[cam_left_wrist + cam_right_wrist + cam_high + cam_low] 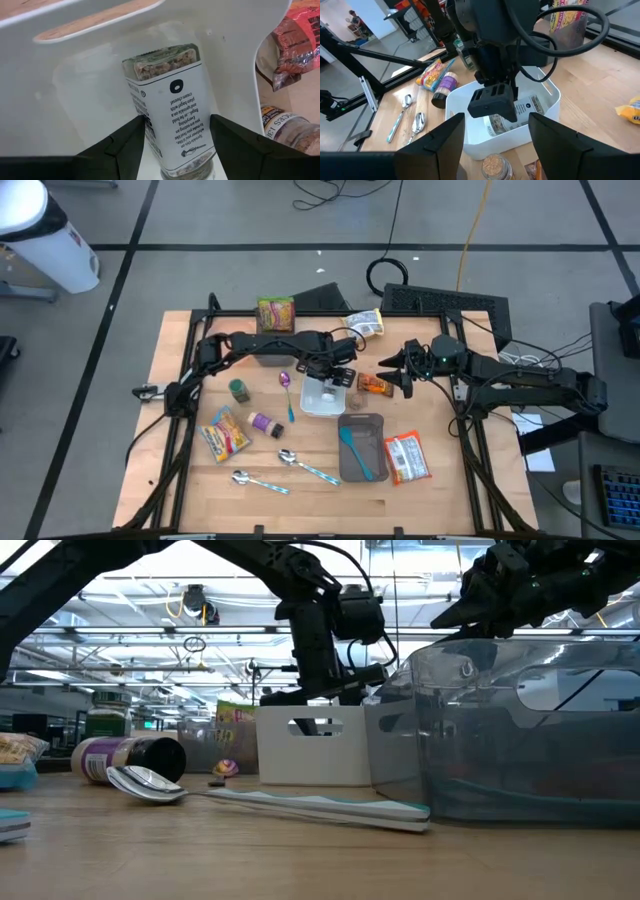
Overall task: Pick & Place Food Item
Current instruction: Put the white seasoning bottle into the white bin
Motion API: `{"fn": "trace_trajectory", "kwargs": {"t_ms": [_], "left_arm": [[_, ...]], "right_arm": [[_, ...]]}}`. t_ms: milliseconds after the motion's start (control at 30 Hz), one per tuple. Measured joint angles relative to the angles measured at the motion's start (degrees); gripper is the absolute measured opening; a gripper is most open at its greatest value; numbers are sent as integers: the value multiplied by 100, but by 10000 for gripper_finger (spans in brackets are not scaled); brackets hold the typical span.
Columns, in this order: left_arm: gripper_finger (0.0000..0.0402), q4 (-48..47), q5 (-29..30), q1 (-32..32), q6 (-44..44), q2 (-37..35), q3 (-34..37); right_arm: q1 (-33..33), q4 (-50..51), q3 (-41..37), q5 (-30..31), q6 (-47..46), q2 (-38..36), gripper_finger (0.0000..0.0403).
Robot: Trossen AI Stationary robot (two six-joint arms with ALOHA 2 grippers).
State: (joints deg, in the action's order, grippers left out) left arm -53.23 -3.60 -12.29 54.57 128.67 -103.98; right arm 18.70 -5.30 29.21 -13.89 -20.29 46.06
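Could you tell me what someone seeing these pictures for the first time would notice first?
Probably the left gripper reaching down into the white bin at the table's middle, its fingers either side of a labelled seasoning jar lying inside. Next, the right gripper hovering open just right of the bin, above an orange snack packet. Then the clear grey container nearer the front edge, holding a teal utensil.

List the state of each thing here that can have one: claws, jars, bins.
Left claw: down in the white bin, fingers either side of the seasoning jar.
Right claw: open, empty, hovering beside the bin.
Seasoning jar: lying inside the white bin.
White bin: upright on the table.
Purple jar: lying on its side.
Grey bin: upright, holding a teal utensil.
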Motion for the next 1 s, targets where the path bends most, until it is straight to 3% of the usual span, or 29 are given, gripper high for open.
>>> {"fn": "trace_trajectory", "kwargs": {"t_ms": [367, 700, 1000], "left_arm": [[227, 31, -108, -74, -21, 8, 11], [164, 47, -310, -92, -49, 1, 11], [197, 181, -474, -151, -220, 4, 17]], "right_arm": [[0, -2, 2, 9, 20, 0, 212], [0, -2, 2, 9, 42, 0, 212], [0, -3, 2, 7, 63, 0, 212]]}}
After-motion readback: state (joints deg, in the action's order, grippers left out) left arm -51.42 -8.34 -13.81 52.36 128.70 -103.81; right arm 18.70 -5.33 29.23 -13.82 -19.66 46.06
